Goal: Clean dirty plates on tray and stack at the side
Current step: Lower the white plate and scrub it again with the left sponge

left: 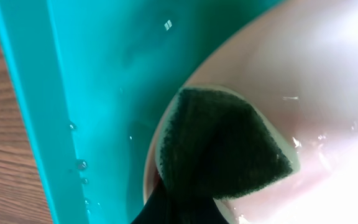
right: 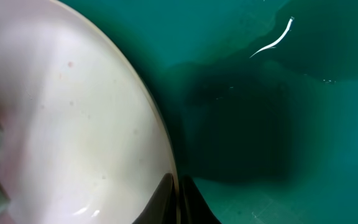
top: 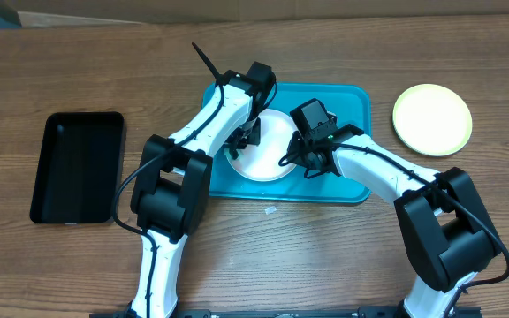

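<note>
A white plate (top: 268, 155) lies in the left half of the turquoise tray (top: 352, 102). My left gripper (top: 241, 141) is shut on a dark green scouring sponge (left: 222, 143), which presses on the wet plate (left: 334, 74) near its left rim. My right gripper (top: 294, 159) is shut on the plate's right rim; in the right wrist view its two dark fingers (right: 194, 202) pinch the plate's edge (right: 67, 112) over the tray floor (right: 278, 93). A pale yellow-green plate (top: 431, 119) sits on the table to the right of the tray.
A black rectangular tray (top: 78, 166) lies on the wooden table at the left. Water drops cling to the turquoise tray's wall (left: 79, 165). A small white scrap (top: 270, 211) lies in front of the tray.
</note>
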You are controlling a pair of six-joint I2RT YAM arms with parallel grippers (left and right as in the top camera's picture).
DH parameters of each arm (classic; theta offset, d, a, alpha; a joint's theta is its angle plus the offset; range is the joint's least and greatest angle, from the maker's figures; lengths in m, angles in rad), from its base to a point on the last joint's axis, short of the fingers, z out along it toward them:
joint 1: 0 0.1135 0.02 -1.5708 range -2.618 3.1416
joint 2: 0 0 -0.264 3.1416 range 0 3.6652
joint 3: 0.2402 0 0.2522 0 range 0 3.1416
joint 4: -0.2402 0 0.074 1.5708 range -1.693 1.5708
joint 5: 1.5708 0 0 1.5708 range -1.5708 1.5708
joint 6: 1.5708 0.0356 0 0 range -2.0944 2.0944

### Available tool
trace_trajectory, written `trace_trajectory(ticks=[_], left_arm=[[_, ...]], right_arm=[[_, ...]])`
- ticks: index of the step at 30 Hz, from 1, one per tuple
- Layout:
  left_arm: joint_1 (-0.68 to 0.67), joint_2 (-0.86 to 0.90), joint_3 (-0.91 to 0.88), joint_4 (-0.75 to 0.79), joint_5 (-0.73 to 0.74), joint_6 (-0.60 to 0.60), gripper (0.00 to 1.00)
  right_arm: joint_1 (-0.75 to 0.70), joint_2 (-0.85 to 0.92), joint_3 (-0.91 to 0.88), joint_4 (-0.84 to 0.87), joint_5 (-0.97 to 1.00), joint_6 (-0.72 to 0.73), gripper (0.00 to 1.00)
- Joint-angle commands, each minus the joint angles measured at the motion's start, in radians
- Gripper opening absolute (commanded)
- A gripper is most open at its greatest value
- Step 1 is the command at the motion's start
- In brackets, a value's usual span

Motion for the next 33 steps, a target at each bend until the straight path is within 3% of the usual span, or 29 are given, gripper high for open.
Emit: trace_trajectory(ticks=[1, 8, 12, 16, 22, 33], left_arm=[[0.032, 0.024, 0.049, -0.002, -0.19, -0.07, 0.04], [0.031, -0.023, 0.126, 0.003, -0.219, -0.092, 0.04], [0.031, -0.063, 0.134, -0.001, -0.162, -0.112, 0.04], [0.031, -0.072, 0.133, 0.012, 0.053, -0.067, 0.04], [0.028, -0.07, 0.121, 0.079, 0.506, 0.23, 0.04], [0.025, -0.07, -0.031, 0.174, 0.515, 0.233, 0.04]], right_arm=[[-0.024, -0.028, -0.008, -0.027, 0.098, 0.003, 0.04], [-0.024, -0.028, -0.008, -0.027, 0.098, 0.0, 0.04], [-0.024, -0.028, -0.008, -0.026, 0.098, 0.0, 0.04], [-0.024, -0.028, -0.008, -0.026, 0.098, 0.0, 0.04], [-0.024, -0.028, -0.008, -0.023, 0.097, 0.0, 0.04], [-0.024, -0.028, -0.008, -0.024, 0.097, 0.0, 0.04]])
